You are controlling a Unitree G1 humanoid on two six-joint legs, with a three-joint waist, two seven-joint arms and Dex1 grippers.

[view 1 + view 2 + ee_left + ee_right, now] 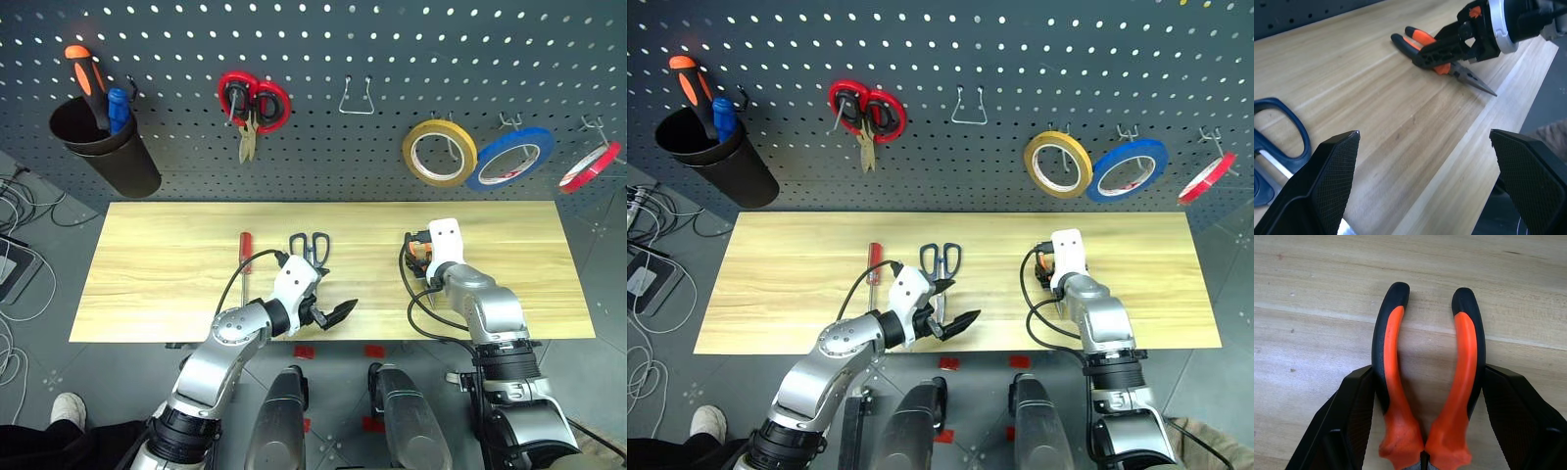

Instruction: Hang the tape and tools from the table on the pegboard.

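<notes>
While the right claw (1422, 421) straddles the orange-and-black-handled pliers (1425, 382) lying flat on the light wooden desk (176, 274), its fingers clamped on both grips, the left claw (1425, 181) gapes wide, empty.

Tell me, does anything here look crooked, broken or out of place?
Nothing looks broken or spilled. The red tape hangs tilted on its hook on the pegboard, unlike the other rolls. The screwdriver, scissors and pliers lie on the table, not yet hung.
</notes>
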